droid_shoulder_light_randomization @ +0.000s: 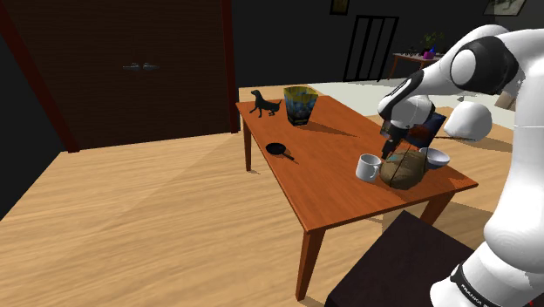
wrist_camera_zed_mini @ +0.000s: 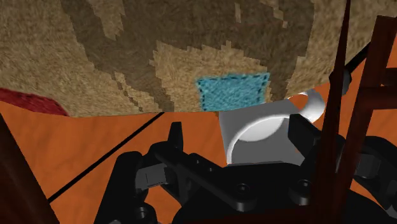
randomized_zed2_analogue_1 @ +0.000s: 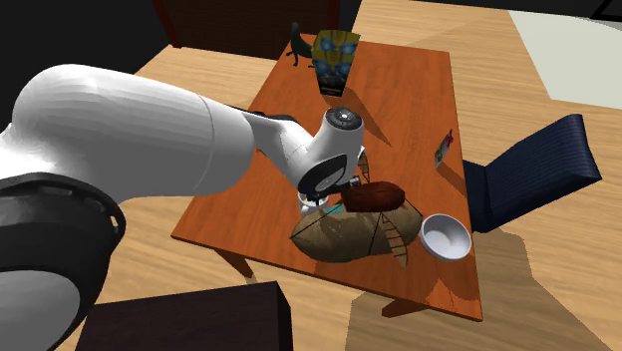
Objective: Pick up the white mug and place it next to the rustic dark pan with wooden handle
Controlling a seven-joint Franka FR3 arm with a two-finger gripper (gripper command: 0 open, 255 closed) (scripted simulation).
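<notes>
Two empty containers, white mug [wrist_camera_zed_mini: 254, 127] beyond parted claw [wrist_camera_zed_mini: 236, 130], white bowl [randomized_zed2_analogue_1: 445, 237]

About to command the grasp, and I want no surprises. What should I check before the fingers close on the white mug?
1. Gripper open: ok, its fingers stand apart.
2. White mug between the fingers: not yet, seen beyond them in the wrist view.
3. Mug upright: ok, its opening faces up.
4. Clearance from the brown sack beside the mug: cannot tell, they are very close.
5. Room beside the dark pan: ok, bare table around it.
</notes>
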